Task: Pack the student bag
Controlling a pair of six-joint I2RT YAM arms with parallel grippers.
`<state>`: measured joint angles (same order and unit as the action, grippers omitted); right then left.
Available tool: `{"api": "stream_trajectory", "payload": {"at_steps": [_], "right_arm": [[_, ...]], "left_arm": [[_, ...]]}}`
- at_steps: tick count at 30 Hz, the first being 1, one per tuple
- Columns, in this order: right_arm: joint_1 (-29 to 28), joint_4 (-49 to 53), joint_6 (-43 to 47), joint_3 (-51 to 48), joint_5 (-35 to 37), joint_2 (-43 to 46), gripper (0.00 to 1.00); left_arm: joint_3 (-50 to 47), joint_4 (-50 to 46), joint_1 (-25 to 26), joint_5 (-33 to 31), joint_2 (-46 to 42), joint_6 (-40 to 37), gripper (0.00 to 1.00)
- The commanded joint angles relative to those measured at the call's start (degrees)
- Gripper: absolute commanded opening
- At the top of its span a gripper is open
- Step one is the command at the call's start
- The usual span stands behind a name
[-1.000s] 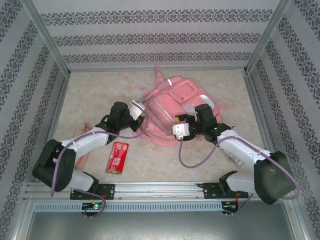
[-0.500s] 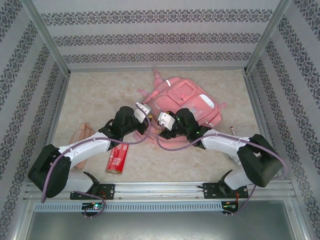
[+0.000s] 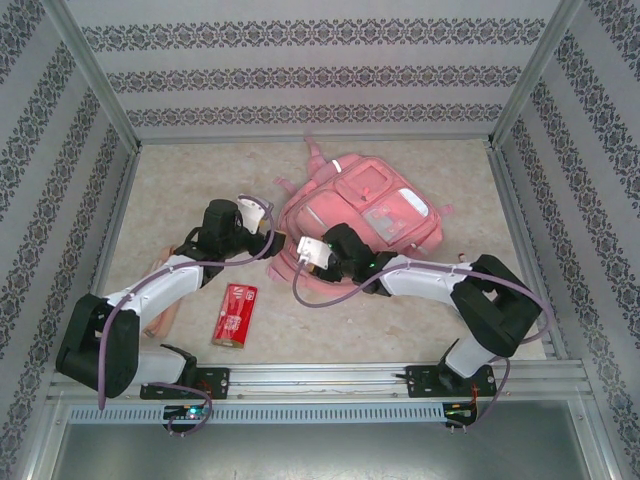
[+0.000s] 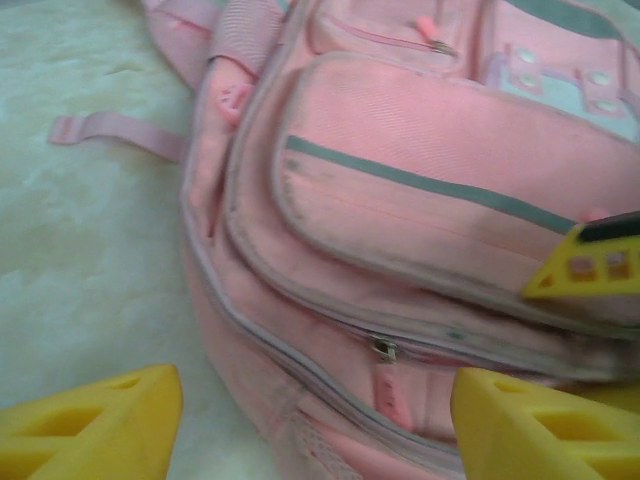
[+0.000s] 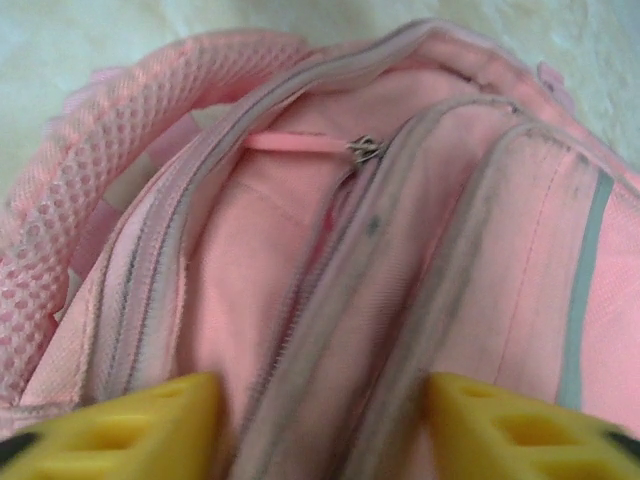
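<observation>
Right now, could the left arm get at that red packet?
Probably yes. The red packet lies bare on the table beside the left arm, nothing on it. The open jaws face the student bag, so the arm must draw back first.

Brightly and evenly lit from above in the top view, with only faint, short shadows beside the arms on the pale table (image 3: pixel 180 190) and a small white glint on the student bag (image 3: pixel 385 215). Soft and smeared in the left wrist view, washed out over the table, out of focus at the left fingers (image 4: pixel 90 430). Dimmer and warmer in the right wrist view, sharpest near the zip pull, blurred at the right fingers (image 5: pixel 130 430).
</observation>
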<state>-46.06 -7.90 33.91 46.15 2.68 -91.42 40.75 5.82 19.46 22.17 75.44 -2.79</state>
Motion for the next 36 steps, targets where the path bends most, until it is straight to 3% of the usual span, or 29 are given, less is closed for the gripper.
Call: {"api": "stream_trajectory", "payload": {"at_steps": [1,3,4,8,11,15,22,27,33,36], "right_arm": [[0.98,5.27,9.87,1.53,2.31,1.0,0.23],[2.88,8.51,12.45,2.14,-3.6,2.79,0.02],[4.11,9.74,13.11,2.47,-6.2,3.66,0.0],[9.05,11.83,15.86,2.54,-14.82,7.8,0.0],[12.32,11.68,16.97,2.28,-19.47,11.05,0.0],[14.23,10.0,18.91,0.85,-23.77,15.06,0.0],[15.37,8.21,15.33,0.43,-25.74,16.05,0.0],[15.66,7.38,13.45,0.3,-26.76,15.84,0.0],[15.74,7.37,12.69,-0.01,-28.49,16.25,0.0],[15.74,7.24,12.36,-0.35,-29.79,16.85,0.0]], "left_arm": [[1.01,-4.47,-0.26,8.72,-1.66,-9.74,0.69],[1.73,-6.45,-0.23,10.51,-1.15,-11.91,0.66],[2.31,-7.22,-0.28,11.0,-0.72,-12.41,0.66],[4.9,-9.77,-0.2,15.63,2.77,-12.27,0.63],[5.43,-6.75,0.6,19.19,5.05,-7.98,0.62],[4.27,-0.47,2.38,18.97,5.52,-3.75,0.63],[5.97,2.22,6.11,17.47,7.98,-1.44,0.64],[6.9,2.04,9.07,12.63,11.99,1.55,0.63],[7.24,3.1,9.54,5.0,15.26,5.6,0.59],[8.66,3.02,9.54,5.64,16.81,4.91,0.57]]}}
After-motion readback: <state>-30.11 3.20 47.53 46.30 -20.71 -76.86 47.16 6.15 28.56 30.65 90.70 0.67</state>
